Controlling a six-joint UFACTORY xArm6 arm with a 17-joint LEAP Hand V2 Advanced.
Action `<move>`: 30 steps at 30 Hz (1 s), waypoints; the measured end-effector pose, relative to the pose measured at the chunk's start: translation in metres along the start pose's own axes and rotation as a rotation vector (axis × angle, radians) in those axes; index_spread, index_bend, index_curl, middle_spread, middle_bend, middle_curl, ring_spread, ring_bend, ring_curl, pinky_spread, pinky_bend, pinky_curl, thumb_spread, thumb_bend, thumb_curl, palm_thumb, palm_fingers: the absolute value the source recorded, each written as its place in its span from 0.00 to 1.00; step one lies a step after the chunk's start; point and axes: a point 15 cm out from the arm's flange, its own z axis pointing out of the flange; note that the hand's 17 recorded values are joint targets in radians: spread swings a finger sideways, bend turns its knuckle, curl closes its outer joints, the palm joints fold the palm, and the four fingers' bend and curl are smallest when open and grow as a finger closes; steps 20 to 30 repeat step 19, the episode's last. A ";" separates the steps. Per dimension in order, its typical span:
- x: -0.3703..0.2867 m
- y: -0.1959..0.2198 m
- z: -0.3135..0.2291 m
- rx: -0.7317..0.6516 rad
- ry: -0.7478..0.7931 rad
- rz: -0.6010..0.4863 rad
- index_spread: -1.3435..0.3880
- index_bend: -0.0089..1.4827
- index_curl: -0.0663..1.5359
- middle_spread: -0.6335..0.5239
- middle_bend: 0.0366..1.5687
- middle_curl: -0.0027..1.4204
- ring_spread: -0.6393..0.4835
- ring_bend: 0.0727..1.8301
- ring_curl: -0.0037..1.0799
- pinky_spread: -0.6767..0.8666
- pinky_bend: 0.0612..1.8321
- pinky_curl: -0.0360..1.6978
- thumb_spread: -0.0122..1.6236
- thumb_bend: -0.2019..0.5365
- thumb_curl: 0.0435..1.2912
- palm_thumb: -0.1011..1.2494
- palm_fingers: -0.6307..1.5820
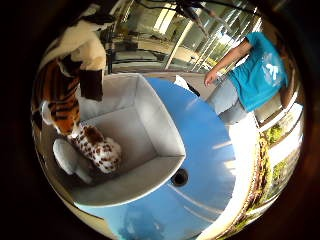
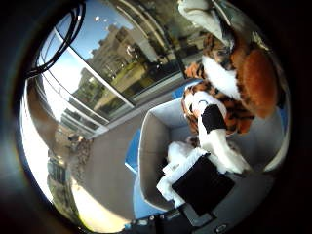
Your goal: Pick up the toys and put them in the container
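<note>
A striped orange, black and white tiger plush [image 2: 243,73] fills much of the thumb side view, close to my palm. My hand [image 2: 204,180] has its white and black fingers [image 1: 91,62] curled round it. The tiger hangs over one end of a grey open box, the container [image 1: 150,125]. Inside the container, on its floor, lies a brown-spotted white plush [image 1: 100,147]. Beside that plush sits a plain white toy [image 1: 67,157], against the wall.
The container stands on a round blue table [image 1: 210,140]. A small dark hole [image 1: 179,177] in the tabletop lies just outside the container's corner. Pale floor [image 2: 107,165] runs beyond the table's edge towards large glass walls [image 2: 102,73].
</note>
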 end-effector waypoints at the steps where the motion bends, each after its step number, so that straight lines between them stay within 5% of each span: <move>1: 0.001 0.002 -0.006 -0.011 -0.001 -0.007 0.29 0.08 0.72 0.53 0.26 0.39 0.75 0.46 0.40 0.68 0.69 0.40 0.66 0.21 0.53 0.53 0.20; 8: 0.009 0.014 -0.081 -0.066 -0.010 -0.008 0.42 0.08 0.52 0.57 0.14 0.31 0.81 0.36 0.31 0.74 0.60 0.33 0.67 0.23 0.44 0.53 0.25; 19: 0.007 0.066 -0.245 -0.141 -0.017 -0.037 0.50 0.13 0.38 0.58 0.10 0.27 0.81 0.28 0.27 0.75 0.47 0.26 0.68 0.23 0.38 0.54 0.29; 30: 0.007 0.066 -0.245 -0.141 -0.017 -0.037 0.50 0.13 0.38 0.58 0.10 0.27 0.81 0.28 0.27 0.75 0.47 0.26 0.68 0.23 0.38 0.54 0.29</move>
